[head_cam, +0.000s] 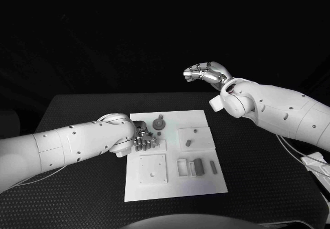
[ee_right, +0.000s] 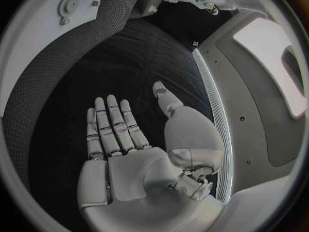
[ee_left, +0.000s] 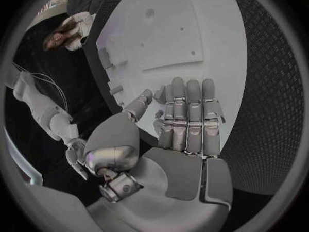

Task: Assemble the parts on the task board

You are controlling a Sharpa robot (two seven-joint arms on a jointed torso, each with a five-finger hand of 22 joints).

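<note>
The task board [head_cam: 199,119], a white rectangular plate, lay in the middle of the black table [head_cam: 82,107], its long sides running away from the robot. On it sat several small grey parts: a round disc-shaped part [head_cam: 159,124] near the far edge, a small upright peg [head_cam: 188,142] on a raised square plate [head_cam: 196,133] toward the right, and a row of narrow grey bars [head_cam: 198,167] next to a white open frame [head_cam: 183,167] lower down. A second raised square plate with small holes [head_cam: 153,168] occupied the near left portion of the board. The left hand [head_cam: 142,137] hovered over the board's left edge, just beside the disc, its fingers [ee_left: 188,116] extended side by side and holding nothing. The right hand [head_cam: 205,74] was raised well above the table, apart from the board; in the right wrist view its fingers [ee_right: 116,126] were stretched flat and open, empty.
</note>
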